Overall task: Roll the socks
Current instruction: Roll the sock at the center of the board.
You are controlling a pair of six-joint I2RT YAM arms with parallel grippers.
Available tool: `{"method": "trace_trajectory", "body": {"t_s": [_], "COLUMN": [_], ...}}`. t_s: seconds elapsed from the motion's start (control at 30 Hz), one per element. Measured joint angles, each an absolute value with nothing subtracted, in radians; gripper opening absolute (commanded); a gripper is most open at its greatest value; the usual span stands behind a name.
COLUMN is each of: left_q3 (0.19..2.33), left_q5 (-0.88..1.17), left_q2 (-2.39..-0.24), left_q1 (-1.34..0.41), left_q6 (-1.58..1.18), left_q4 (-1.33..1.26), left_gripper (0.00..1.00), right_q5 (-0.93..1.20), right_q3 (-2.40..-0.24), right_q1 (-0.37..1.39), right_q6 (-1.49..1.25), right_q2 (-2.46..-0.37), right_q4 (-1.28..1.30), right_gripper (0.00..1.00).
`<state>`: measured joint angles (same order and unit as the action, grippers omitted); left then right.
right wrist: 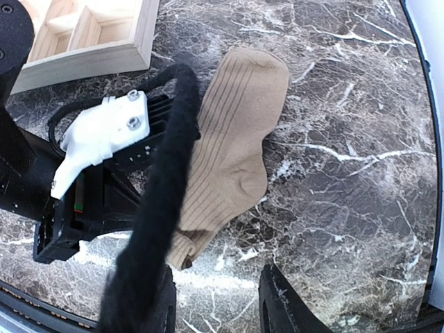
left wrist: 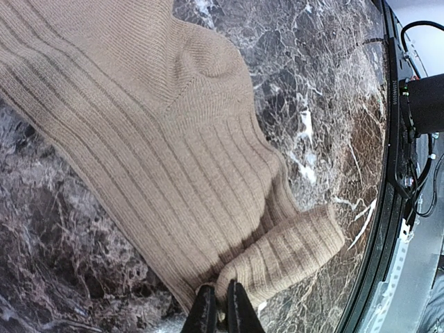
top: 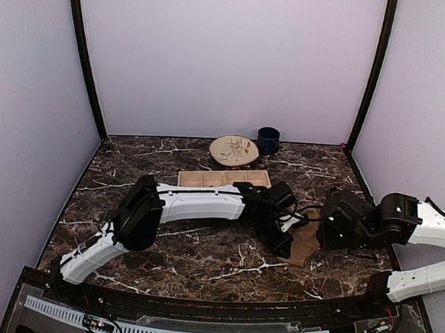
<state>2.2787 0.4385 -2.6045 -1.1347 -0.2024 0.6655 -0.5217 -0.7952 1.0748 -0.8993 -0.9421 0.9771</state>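
One of the socks, plain tan and ribbed (left wrist: 159, 139), lies flat on the marble table (top: 203, 255), right of centre (top: 305, 247). Its cuff end is folded back over itself into a short roll (left wrist: 295, 246). My left gripper (left wrist: 218, 295) is shut on the edge of that fold, low over the table (top: 282, 243). In the right wrist view the sock (right wrist: 239, 132) stretches away from the cuff. My right gripper (right wrist: 218, 281) hovers just short of the cuff, open, with bare marble between its fingers.
A wooden compartment tray (top: 223, 179) sits behind the arms, also seen in the right wrist view (right wrist: 90, 35). A patterned plate (top: 234, 150) and dark blue mug (top: 268, 140) stand at the back. A black sleeved cable (right wrist: 156, 208) crosses the right wrist view.
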Motion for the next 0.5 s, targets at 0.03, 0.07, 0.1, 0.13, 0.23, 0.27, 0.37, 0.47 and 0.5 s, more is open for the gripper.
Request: {"method": "trace_trajectory", "body": {"t_s": [0.03,0.07,0.1,0.13,0.23,0.27,0.37,0.47,0.5], "left_q3": [2.282,2.284,2.285,2.286,2.288,2.289,2.296,2.306,2.308], "left_q5": [0.439,0.44,0.441,0.441,0.442,0.442,0.45,0.455,0.455], "left_q2": [-2.606,-2.607,-2.607,-2.608,-2.609,-2.609,-2.613,-2.619,-2.62], "left_q1": [-1.134,-1.134,-1.134,-1.134,-1.134,-1.134,-1.132,-1.131,-1.131], "left_q6": [-0.203,-0.202,-0.203,-0.203,-0.203,-0.203,-0.202,-0.202,-0.202], "left_q4": [0.669,0.67,0.671,0.672,0.674,0.674,0.679,0.686,0.688], "left_gripper": [0.08,0.08,0.08,0.08,0.08,0.08,0.08,0.08,0.08], "right_q5": [-0.529,-0.539,-0.549,-0.559,-0.597,-0.607,-0.662,-0.713,-0.73], "right_q3": [-0.796,-0.796,-0.796,-0.797,-0.809,-0.813,-0.837,-0.869,-0.878], "right_q1": [1.081,1.091,1.104,1.12,1.186,1.209,1.311,1.417,1.454], "right_q6": [-0.904,-0.915,-0.925,-0.939,-0.991,-1.011,-1.093,-1.183,-1.216], "right_q2": [-0.94,-0.936,-0.931,-0.925,-0.916,-0.916,-0.928,-0.966,-0.985], "right_q4": [0.981,0.99,1.0,1.01,1.05,1.058,1.105,1.155,1.172], "right_gripper": [0.44,0.44,0.44,0.44,0.45,0.44,0.44,0.44,0.44]}}
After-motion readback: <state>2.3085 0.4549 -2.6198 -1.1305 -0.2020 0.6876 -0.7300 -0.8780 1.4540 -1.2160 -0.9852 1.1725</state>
